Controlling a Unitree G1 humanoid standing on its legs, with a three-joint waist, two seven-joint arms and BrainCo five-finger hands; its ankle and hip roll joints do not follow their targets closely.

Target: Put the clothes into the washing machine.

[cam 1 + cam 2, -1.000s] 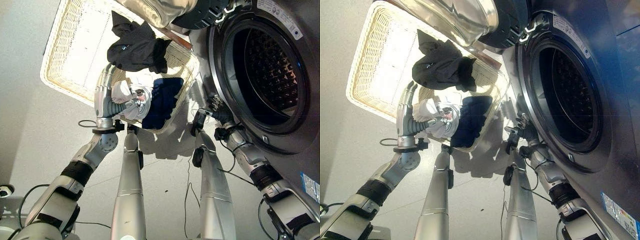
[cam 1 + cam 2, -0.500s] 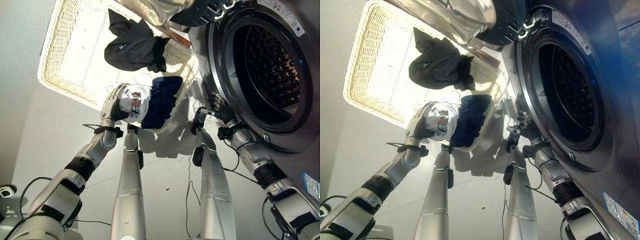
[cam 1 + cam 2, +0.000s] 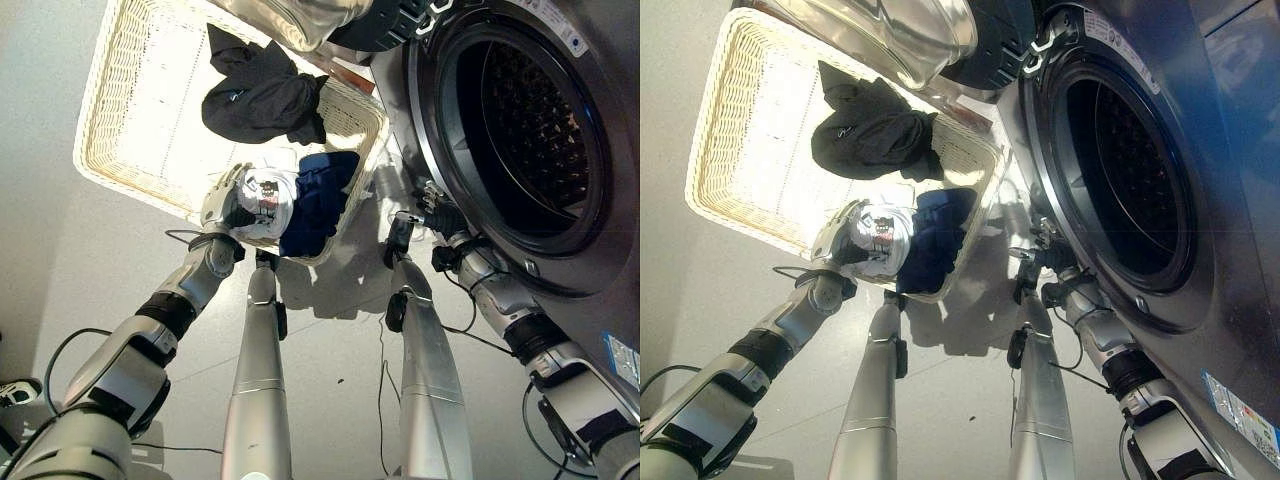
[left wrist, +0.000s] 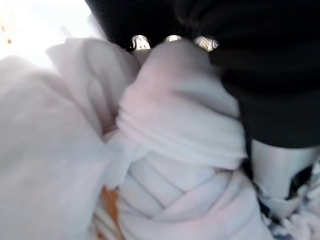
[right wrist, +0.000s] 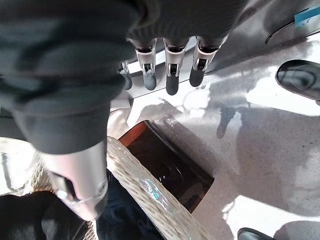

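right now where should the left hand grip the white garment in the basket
Grip the bunched top fold of the white garment, coming from the basket's near rim, where the left hand already reaches into it. The raised folds give the fingers cloth to pinch.

White garment with a printed patch (image 3: 262,202): bunched into a wad at the near rim of the wicker basket (image 3: 120,120), lying against the navy garment. The left hand (image 3: 222,203) is still open around it; in the left wrist view its folds (image 4: 175,130) are bunched against the fingers.

Navy garment (image 3: 318,200): crumpled in the basket's near corner, on the side toward the machine, partly draped on the rim.

Black garment (image 3: 262,90): heaped farther back in the basket, apart from the other two.

Washing machine (image 3: 520,130): door open, perforated drum exposed and dark inside.
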